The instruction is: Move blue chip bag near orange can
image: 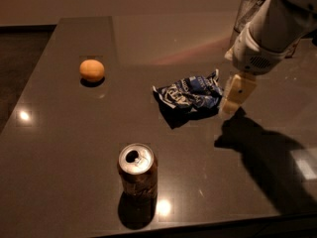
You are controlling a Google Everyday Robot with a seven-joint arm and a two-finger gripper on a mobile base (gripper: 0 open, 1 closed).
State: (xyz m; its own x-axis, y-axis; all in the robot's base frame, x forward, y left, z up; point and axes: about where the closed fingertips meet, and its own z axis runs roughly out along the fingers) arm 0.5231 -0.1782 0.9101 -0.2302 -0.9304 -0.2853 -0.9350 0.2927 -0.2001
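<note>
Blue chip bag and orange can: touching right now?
Apart. The camera view shows a stretch of tabletop between the blue chip bag and the orange can; the gripper hangs beside the bag.

The bag (190, 94) lies on the table (59, 148) right of centre, and the can (137, 170) stands upright nearer the front edge, to the left of the bag and well apart from it. The fruit (92, 70) rests toward the rear left, well apart from both bag and can, and the glass (250, 9) stands at the rear right, behind the bag. The gripper (233, 100) hangs from the arm (270, 33) at the right, low over the table, just beside the right edge of the bag and in front of the glass.
</note>
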